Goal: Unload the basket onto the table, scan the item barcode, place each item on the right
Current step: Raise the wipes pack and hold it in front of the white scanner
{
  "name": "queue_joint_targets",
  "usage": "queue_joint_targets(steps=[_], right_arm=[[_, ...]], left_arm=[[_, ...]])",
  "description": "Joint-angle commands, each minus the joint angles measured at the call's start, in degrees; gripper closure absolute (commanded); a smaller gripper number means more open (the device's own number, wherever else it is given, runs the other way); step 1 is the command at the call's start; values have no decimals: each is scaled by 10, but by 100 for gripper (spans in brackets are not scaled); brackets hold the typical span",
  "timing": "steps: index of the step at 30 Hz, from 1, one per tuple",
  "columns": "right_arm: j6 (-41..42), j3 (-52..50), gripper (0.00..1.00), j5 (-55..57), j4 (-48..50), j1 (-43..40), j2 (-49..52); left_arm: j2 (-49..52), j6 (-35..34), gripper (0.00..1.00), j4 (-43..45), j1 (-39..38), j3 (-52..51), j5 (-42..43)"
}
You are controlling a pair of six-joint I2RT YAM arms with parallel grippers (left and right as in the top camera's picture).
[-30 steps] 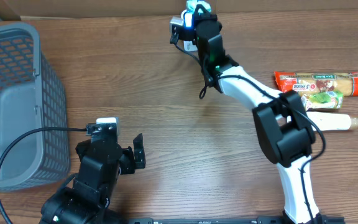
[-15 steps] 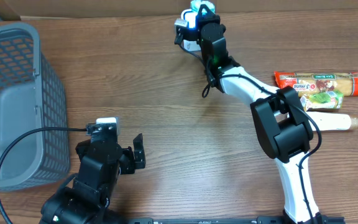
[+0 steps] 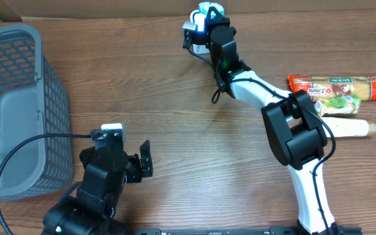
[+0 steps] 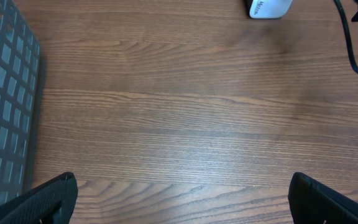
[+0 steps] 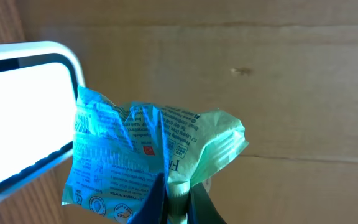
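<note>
**A:** What's the right pincer doing?

**B:** The right gripper [image 5: 171, 200] is clamped tight on the bottom crimp of the blue-green packet [image 5: 145, 152]. That's at twelve o'clock on the table, with the white scanner [image 5: 23, 118] just beside the packet at its nine.

**A:** How will it handle?

**B:** Light, soft, crinkly film, I'd judge. It flops, so the sealed edge is the sound place to pinch.

**A:** Heading?

**B:** It fans up from the pinch toward twelve, print facing the wrist camera. It's crumpled, and widest nine-to-three.

**A:** And the other pincer?

**B:** The left gripper [image 4: 185, 199] gapes wide and empty at seven o'clock, near the basket [image 3: 51, 85].
</note>
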Motion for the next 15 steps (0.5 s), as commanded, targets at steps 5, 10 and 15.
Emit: queue_joint_targets(steps=[5,10,15], right_arm=[[17,11,96,-2,7,-2,7],[16,11,96,0,47,-2,7],[17,11,96,16,66,0,-6]], left_arm=[[-1,-8,0,2,-4,-3,-8],[-1,-8,0,2,-4,-3,-8],[-1,-8,0,2,-4,-3,-8]])
